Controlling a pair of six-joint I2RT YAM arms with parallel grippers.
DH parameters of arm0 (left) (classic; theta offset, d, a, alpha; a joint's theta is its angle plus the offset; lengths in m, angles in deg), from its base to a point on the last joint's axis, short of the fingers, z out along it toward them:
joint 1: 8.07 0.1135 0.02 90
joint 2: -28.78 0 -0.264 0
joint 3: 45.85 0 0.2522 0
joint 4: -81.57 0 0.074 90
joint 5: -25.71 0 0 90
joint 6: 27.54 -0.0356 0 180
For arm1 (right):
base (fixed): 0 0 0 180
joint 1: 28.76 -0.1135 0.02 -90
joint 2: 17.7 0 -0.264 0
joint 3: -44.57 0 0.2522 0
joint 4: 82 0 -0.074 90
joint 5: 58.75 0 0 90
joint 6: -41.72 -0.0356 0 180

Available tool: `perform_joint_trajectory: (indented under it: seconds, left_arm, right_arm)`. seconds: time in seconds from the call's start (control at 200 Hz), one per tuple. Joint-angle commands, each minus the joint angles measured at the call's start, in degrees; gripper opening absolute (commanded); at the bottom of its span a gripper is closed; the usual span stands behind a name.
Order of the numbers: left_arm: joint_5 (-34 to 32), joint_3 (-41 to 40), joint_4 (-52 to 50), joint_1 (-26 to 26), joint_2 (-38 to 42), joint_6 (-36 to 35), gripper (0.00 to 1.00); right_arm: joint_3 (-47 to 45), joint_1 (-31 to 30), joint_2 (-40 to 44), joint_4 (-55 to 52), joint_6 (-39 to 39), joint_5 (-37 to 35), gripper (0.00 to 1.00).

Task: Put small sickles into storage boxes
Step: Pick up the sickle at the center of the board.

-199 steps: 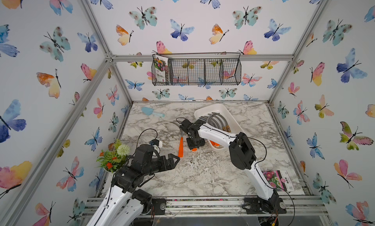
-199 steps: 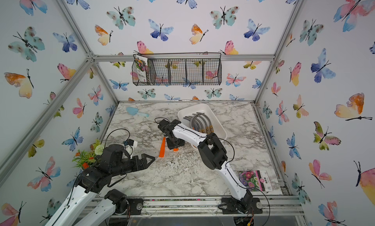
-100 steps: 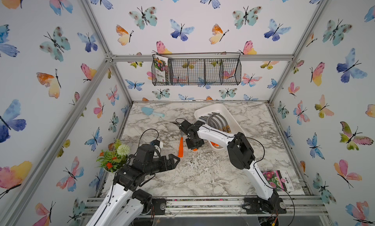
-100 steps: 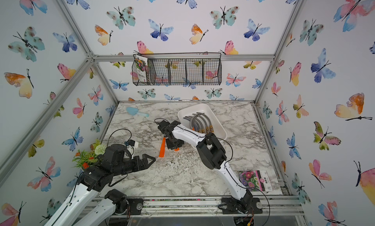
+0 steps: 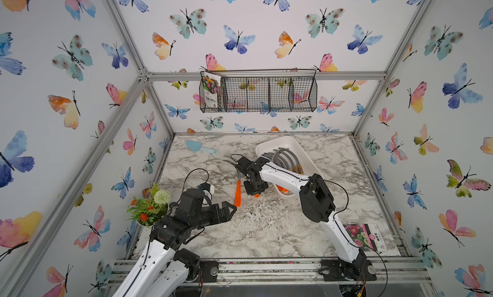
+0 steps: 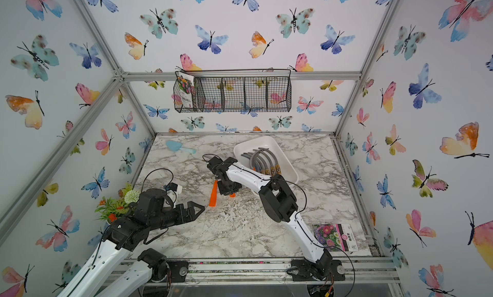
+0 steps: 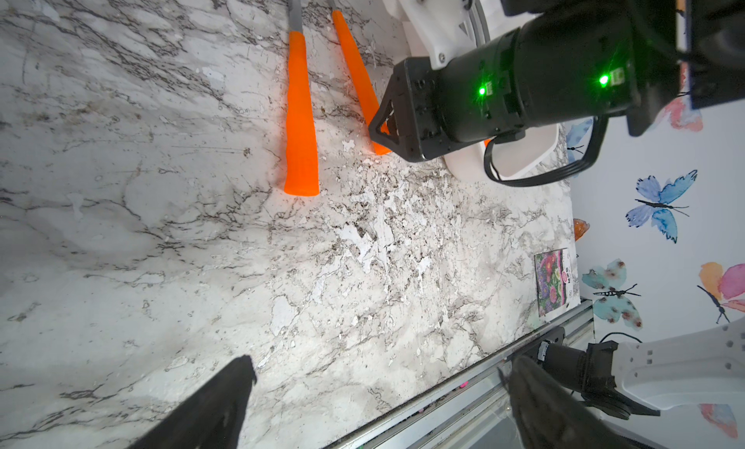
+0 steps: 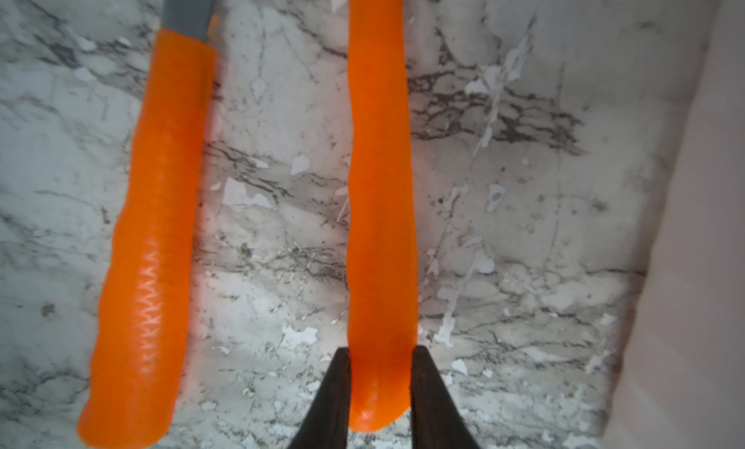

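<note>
A: Tally?
B: Several curved grey-bladed sickles (image 5: 280, 155) already in the shallow white plastic tray (image 5: 290, 144), just beside the right claw (image 8: 381, 372). Two orange-handled ones left on the veined marble tabletop (image 5: 266, 229).
A: Grip?
B: Right claw clenched on the butt of the smooth tapered orange handle (image 8: 381, 205); the zigzag-ribbed sickle (image 8: 149, 245) lies free on its other side. The left claw (image 7: 381, 372) splayed, empty, well apart.

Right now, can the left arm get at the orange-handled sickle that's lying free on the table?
Probably yes. The left gripper is open, facing the free sickle across the marble table with nothing between. The right gripper, shut on the neighbouring sickle, sits close beside it, so room is tight.
</note>
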Motion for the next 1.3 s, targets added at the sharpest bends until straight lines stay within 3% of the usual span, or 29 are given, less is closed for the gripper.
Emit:
perform_joint_trajectory:
  seconds: [0.0, 0.21, 0.35, 0.566, 1.041, 1.296]
  left_arm:
    - [-1.0, 1.3, 2.0, -0.1, -0.9, -1.0, 0.98]
    - [-0.1, 2.6, 2.8, -0.2, -3.6, -1.8, 0.98]
    - [0.9, 3.4, 2.5, -0.1, -5.5, -2.6, 0.98]
    - [0.9, 3.6, 2.4, -0.1, -5.4, -2.6, 0.98]
    - [1.1, 2.8, 2.8, -0.1, -5.6, -2.4, 0.98]
    - [1.4, 2.3, 3.6, -0.2, -5.8, -2.0, 0.98]
  right_arm:
    - [0.3, 0.7, 1.8, -2.3, 0.7, -0.7, 0.16]
    - [-1.6, 1.0, 3.1, -1.2, 1.5, -0.2, 0.18]
    - [-1.9, 1.1, 2.2, -1.0, 2.2, -0.1, 0.34]
    - [-2.0, 1.5, 2.1, -0.1, 3.5, 0.0, 0.42]
    - [-1.8, 4.5, -2.9, 0.3, 7.7, 7.2, 0.41]
    - [-7.0, 4.4, -1.9, 3.2, 8.0, 9.7, 0.28]
